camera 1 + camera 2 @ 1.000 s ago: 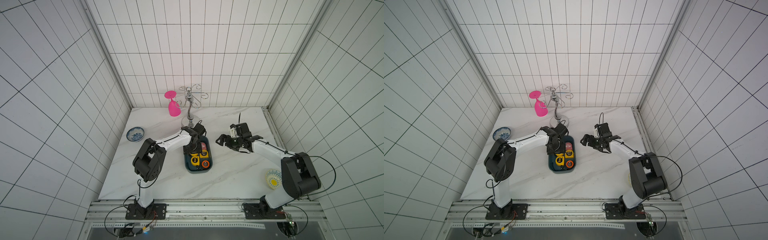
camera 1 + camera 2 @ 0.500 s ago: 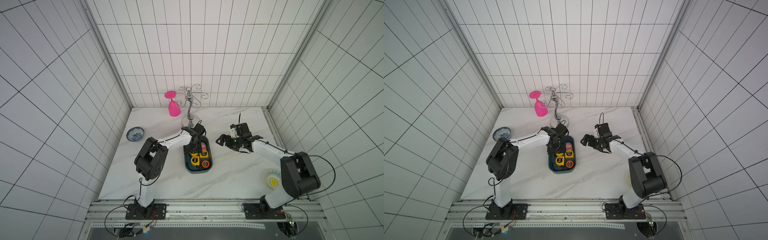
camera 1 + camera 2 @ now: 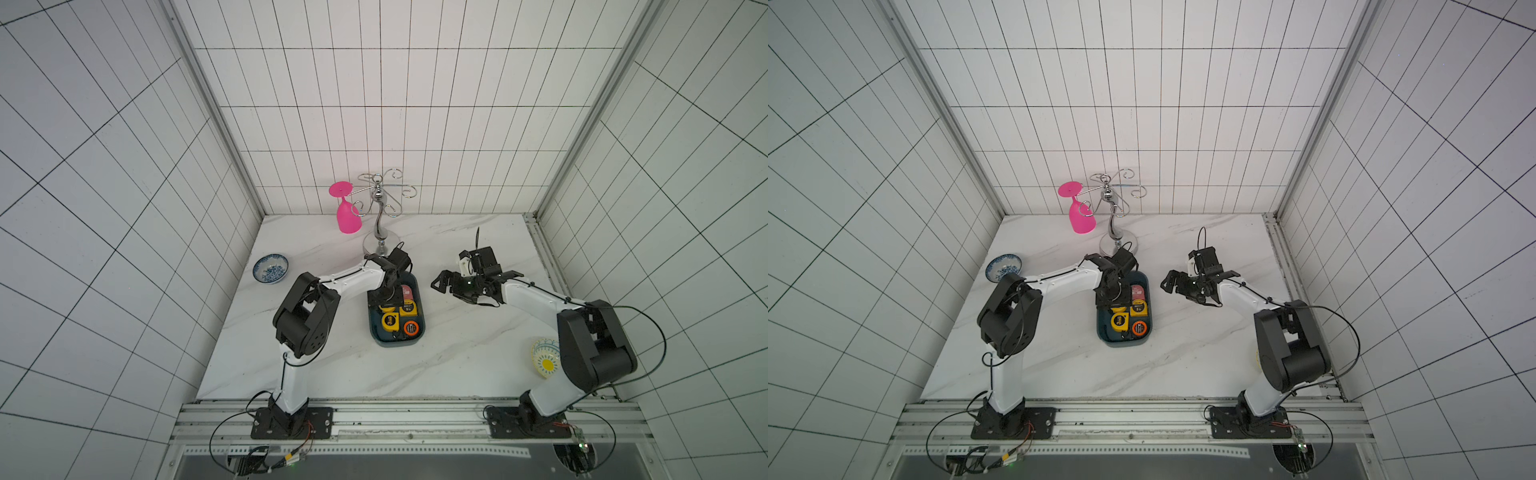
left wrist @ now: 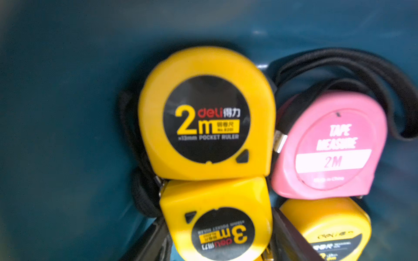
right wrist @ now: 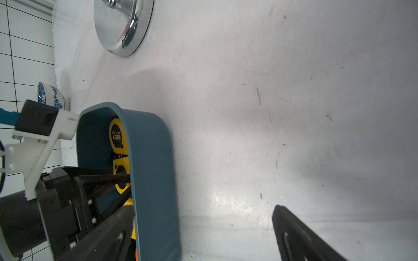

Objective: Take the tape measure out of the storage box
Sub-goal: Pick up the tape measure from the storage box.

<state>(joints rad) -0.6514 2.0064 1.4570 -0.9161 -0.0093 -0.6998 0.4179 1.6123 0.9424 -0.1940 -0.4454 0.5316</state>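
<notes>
1. The storage box (image 3: pixel 395 343) sits near the middle of the marble table (image 3: pixel 324 357). Its long side runs front to back, and tape measures lie flat inside it in two rows.
2. The left gripper (image 4: pixel 217 217) reaches down into the far left part of the box. In the left wrist view its dark fingers (image 4: pixel 156 239) stand one on each side of the yellow tape measure marked 3m (image 4: pixel 214 194), close against its flanks. The claw is still well open and closing on that tape measure (the picture is a little blurred).
3. That tape measure is inside the box, level with its neighbours. It touches the yellow tape measure marked 2m (image 4: pixel 205 113) just beyond it.
4. A pink tape measure (image 4: pixel 330 144) lies just beside the 2m one, with a black strap (image 4: pixel 362 67) looped behind it. Another yellow tape measure (image 4: pixel 328 226) lies beside the 3m one.
5. Toward the near end of the box, a round yellow tape measure (image 3: pixel 390 321) and an orange-and-black tape measure (image 3: pixel 410 328) lie side by side.
6. The right gripper (image 3: pixel 451 286) hovers over bare table to the right of the box and apart from it. Its jaws are spread wide and hold nothing.
7. At the back stands a chrome rack (image 3: pixel 379 208) with a pink glass (image 3: pixel 347 216) hanging upside down from it.
8. A blue-and-white bowl (image 3: pixel 270 269) sits at the far left of the table, and a yellow-patterned bowl (image 3: pixel 544 357) sits by the right arm's base.
</notes>
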